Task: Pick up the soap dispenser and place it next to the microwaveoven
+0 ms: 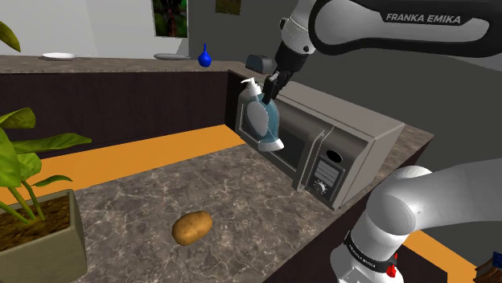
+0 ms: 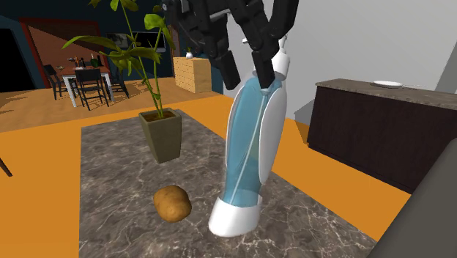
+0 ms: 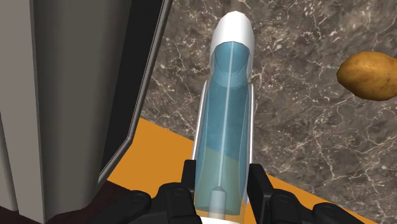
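Locate the marbled countertop (image 1: 137, 197) first; it carries every item below. The microwave oven (image 1: 342, 149) stands at the counter's end nearest the robot stand, with its door facing out over the surface. At the opposite end, at the shoulder view's left, you will find a potted plant (image 1: 40, 233).

The soap dispenser (image 1: 264, 120), a clear blue bottle with white base and pump, hangs tilted directly in front of the microwave door, close beside it. Its base appears to be clear of the countertop, though the angle leaves this uncertain. A brown potato (image 1: 192, 227) lies on the counter, well apart from the dispenser.

The gripper (image 3: 222, 184) clasps the dispenser's upper body just below the pump, one black finger pressed to each side.
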